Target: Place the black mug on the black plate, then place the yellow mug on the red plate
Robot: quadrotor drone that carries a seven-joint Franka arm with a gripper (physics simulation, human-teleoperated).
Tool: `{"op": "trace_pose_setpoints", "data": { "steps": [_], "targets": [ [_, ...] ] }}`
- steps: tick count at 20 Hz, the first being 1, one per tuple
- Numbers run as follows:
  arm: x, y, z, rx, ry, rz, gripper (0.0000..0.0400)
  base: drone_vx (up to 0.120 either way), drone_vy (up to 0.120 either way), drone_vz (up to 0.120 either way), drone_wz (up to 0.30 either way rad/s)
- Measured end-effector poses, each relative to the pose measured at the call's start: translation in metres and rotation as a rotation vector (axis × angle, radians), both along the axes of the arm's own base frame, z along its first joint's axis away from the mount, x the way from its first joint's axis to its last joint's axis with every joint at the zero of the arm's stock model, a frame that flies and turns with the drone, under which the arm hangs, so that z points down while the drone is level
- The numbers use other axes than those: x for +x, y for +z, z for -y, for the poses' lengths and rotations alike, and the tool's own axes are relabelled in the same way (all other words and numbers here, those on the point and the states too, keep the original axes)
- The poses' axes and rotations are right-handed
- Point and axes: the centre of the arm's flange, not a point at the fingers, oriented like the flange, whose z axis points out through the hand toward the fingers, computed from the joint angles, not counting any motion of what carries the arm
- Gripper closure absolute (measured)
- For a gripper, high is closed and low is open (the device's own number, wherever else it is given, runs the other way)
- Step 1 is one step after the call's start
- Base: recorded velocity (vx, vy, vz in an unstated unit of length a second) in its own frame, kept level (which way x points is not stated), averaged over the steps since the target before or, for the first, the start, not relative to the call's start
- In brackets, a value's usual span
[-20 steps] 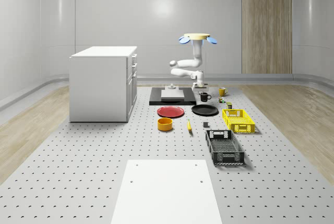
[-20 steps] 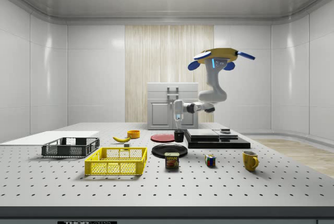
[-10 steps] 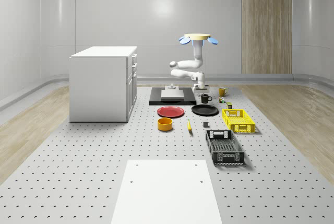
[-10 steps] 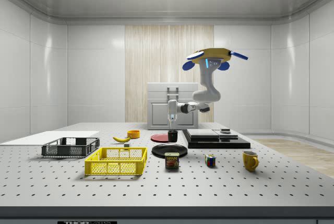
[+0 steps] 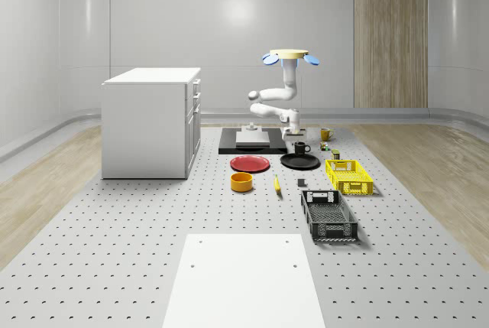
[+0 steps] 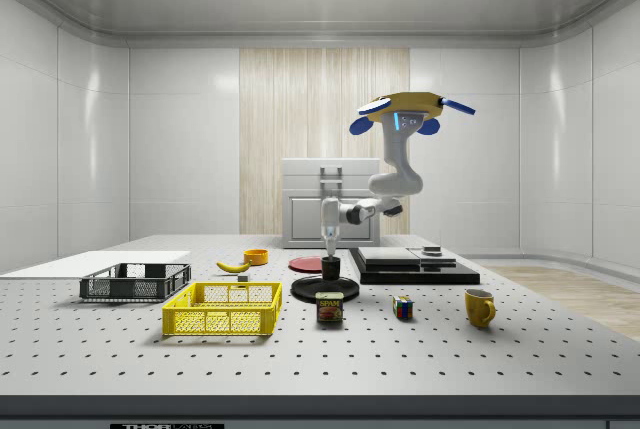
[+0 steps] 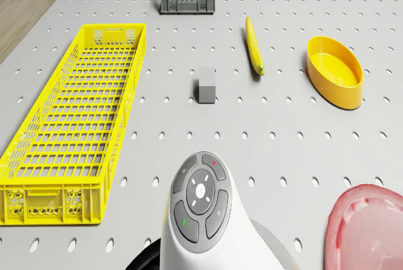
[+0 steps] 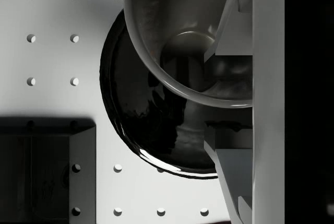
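While hovering above the bench (image 5: 114, 236), the drone (image 6: 408, 109) is reaching down; hand (image 6: 329, 249) is pinching the black mug (image 6: 330, 269) rim, mug in the air, the black plate (image 6: 310, 290) directly below. Red plate (image 5: 250, 164) is lying beside; yellow mug (image 6: 480, 307) is standing well apart.

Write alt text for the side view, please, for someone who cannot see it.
A hovering drone reaches its arm down, its gripper holding a black mug on or just above a black plate. A yellow mug waits at the side view's right.
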Motion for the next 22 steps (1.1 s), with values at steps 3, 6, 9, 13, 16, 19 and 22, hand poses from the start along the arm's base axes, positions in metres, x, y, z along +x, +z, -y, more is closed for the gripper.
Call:
{"op": "trace_pose_setpoints", "data": {
  "steps": [3,6,9,13,16,19,22],
  "targets": [
    [0.0,0.012,0.0,0.0,0.0,0.0,0.029,0.0,0.0,0.0,0.0],
    [0.0,0.023,0.0,0.0,0.0,0.0,0.029,0.0,0.0,0.0,0.0],
    [0.0,0.035,0.0,0.0,0.0,0.0,0.0267,0.0,0.0,0.0,0.0],
    [0.0,0.04,0.0,0.0,0.0,0.0,0.0098,0.0,0.0,0.0,0.0],
    [0.0,0.032,0.0,0.0,0.0,0.0,0.0046,0.0,0.0,0.0,0.0],
    [0.0,0.021,0.0,0.0,0.0,0.0,0.0022,0.0,0.0,0.04,0.0],
    [0.0,0.009,0.0,0.0,0.0,0.0,0.001,0.0,0.0,0.12,0.0]
  ]
}}
